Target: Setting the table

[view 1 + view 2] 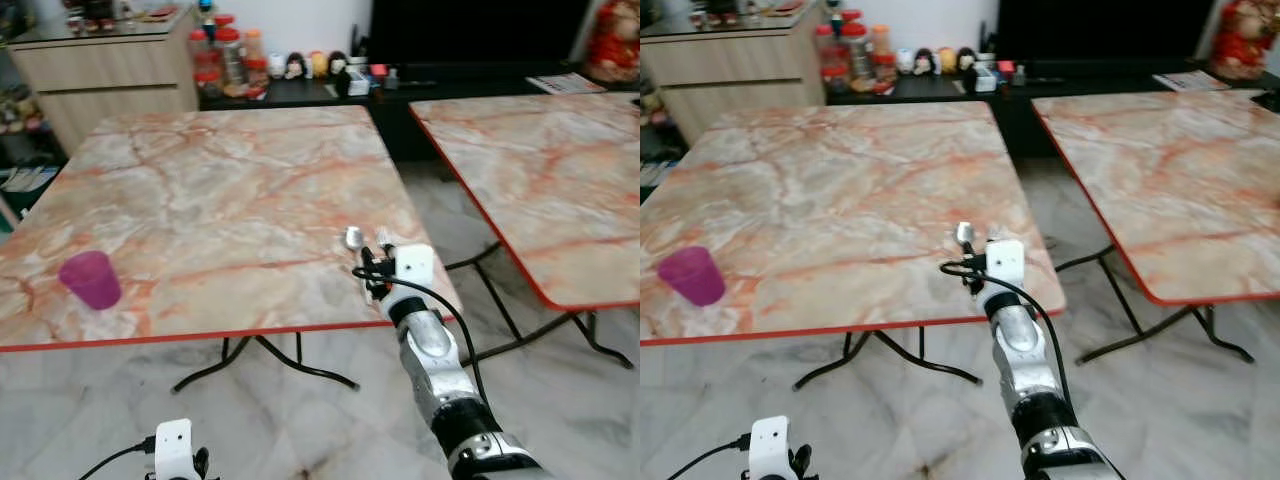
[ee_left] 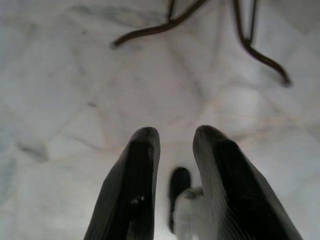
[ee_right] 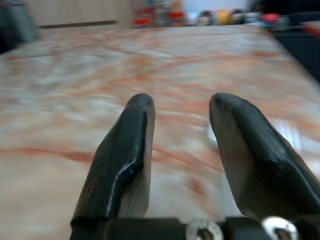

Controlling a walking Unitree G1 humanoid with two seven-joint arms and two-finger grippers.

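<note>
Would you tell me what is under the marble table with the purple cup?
Under the marble table bearing the purple cup, curved black legs rest on pale tiled floor. The tabletop hides the frame's upper part.

You have two marble-topped tables: the near table (image 1: 220, 200) and a second table (image 1: 540, 170) to its right. One purple cup (image 1: 90, 279) stands near the near table's front left corner, one spoon (image 1: 353, 238) near its front right corner.

I could read no text, label, brand or number on anything ahead of or beside either gripper.
</note>
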